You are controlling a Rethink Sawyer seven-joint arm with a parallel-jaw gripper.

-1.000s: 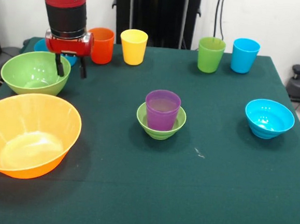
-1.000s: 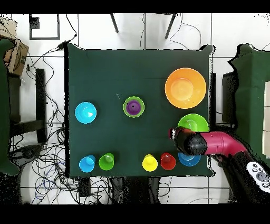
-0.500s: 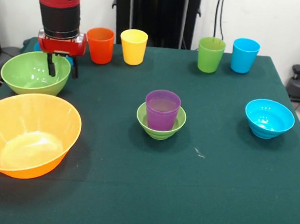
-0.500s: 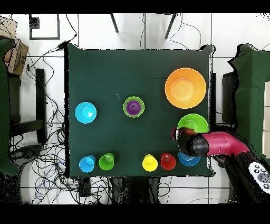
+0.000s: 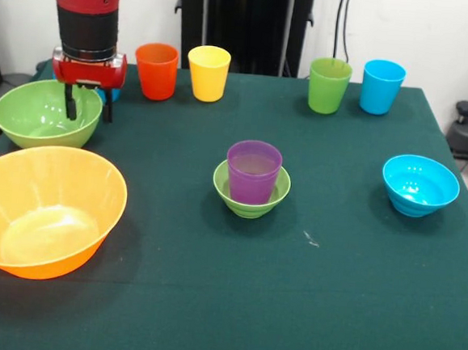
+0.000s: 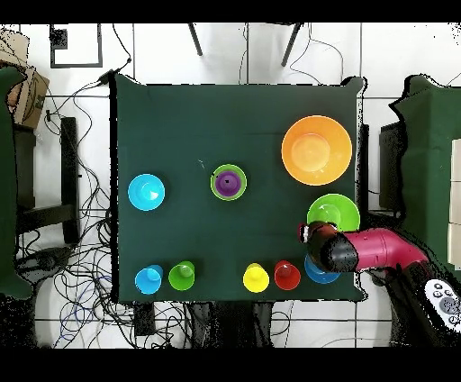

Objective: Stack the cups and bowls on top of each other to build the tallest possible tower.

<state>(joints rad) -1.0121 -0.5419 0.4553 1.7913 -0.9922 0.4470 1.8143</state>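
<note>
jaws (image 5: pixel 87 103) moved left over green bowl (image 5: pixel 40 113); blue bowl (image 6: pixel 317 269) seemingly hidden.

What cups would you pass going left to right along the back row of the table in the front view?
orange cup → yellow cup → green cup → light blue cup

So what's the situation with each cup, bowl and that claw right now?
Gripper: open, straddling the medium green bowl's rim.
Medium green bowl: upright, empty.
Large orange bowl: upright, empty.
Small green bowl: holds the purple cup.
Purple cup: upright, nested.
Small blue bowl: upright, alone.
Orange cup, yellow cup, green cup, light blue cup: upright, unstacked.
</note>
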